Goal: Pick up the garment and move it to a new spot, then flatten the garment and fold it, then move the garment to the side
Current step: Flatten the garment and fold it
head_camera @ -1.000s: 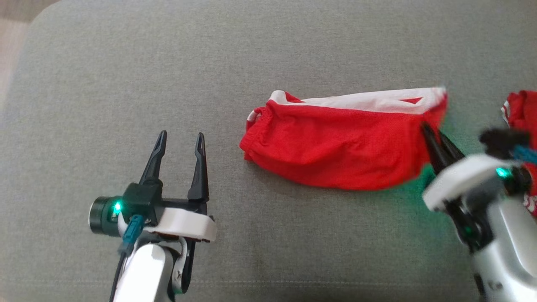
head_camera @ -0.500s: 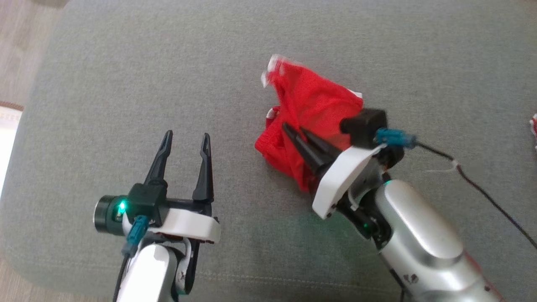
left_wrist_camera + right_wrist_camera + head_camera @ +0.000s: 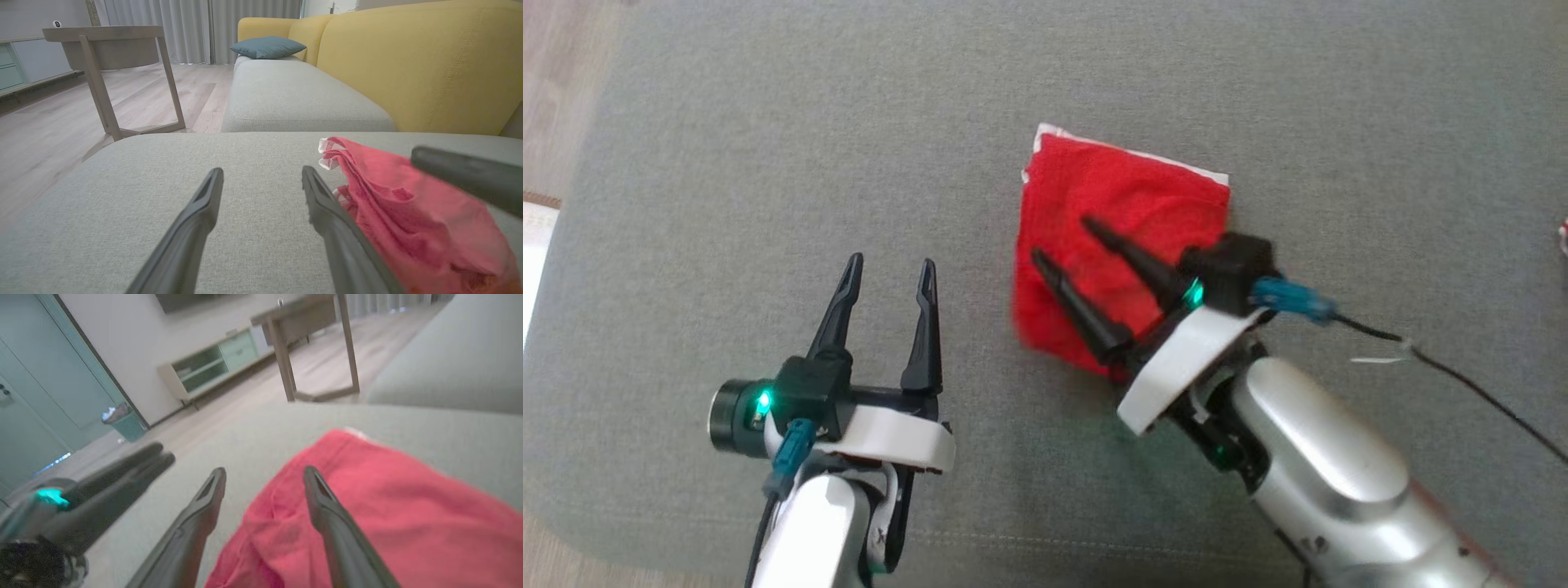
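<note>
- Found red mesh garment (image 3: 1127, 196) folded into a rough square, lying on the grey sofa cushion (image 3: 768, 163).
- Noted right gripper (image 3: 1063, 239) poised over its near half, fingers apart, clamping nothing.
- Noted left gripper (image 3: 890, 263) well left of it, fingers apart, empty.

The left gripper (image 3: 890, 263) sits low on the left, its two dark fingers spread wide and pointing up the head view from the left forearm (image 3: 809, 531). The right gripper (image 3: 1063, 240) slants up and leftward from the right forearm (image 3: 1327, 474), fingers parted.
</note>
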Available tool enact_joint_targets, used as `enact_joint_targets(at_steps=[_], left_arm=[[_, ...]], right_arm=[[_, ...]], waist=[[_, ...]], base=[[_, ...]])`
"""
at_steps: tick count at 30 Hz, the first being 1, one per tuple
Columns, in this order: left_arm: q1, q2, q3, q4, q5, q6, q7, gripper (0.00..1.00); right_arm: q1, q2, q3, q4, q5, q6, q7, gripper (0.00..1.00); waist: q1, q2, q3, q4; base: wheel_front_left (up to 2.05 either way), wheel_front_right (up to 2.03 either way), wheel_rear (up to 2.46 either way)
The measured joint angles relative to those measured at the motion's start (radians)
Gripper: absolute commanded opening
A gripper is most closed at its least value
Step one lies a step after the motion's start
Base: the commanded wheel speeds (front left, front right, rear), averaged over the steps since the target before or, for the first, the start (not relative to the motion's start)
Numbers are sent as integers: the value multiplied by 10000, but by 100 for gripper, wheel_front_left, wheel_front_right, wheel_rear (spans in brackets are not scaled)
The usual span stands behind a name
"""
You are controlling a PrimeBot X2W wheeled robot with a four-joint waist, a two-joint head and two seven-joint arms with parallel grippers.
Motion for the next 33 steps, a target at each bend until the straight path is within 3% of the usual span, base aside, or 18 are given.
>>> enact_joint_targets(at_steps=[4,8,9,15,21,33], left_arm=[[1,-2,36,12,2,2,0,100],[12,10,88,29,15,2,0,100],[12,10,88,29,15,2,0,100],[45,92,320,40,31,35,0,100],[360,242,481,96,27,77,2,100],[1339,677,654,238,-84,88,13,100]], right_arm=[[-76,-527,-395,-539,-33,0,-980,100],[271,-1009,-1939,-765,-366,0,-1432,100],[271,-1009,-1939,-765,-366,0,-1432,100],[2004,-1197,-4487,-1371,-1335,0,-1532,100],[3778,-1005,-6238,-2320,-2067,0,-1078,100],[5706,-56,-7101,-3795,-2813,0,-92,100]], waist=[[0,0,-84,-176],[0,0,-211,-364],[0,0,-211,-364],[0,0,-426,-683],[0,0,-755,-950],[0,0,-1839,-1214]], base=[[0,0,0],[0,0,0],[0,0,0],[0,0,0],[0,0,0],[0,0,0]])
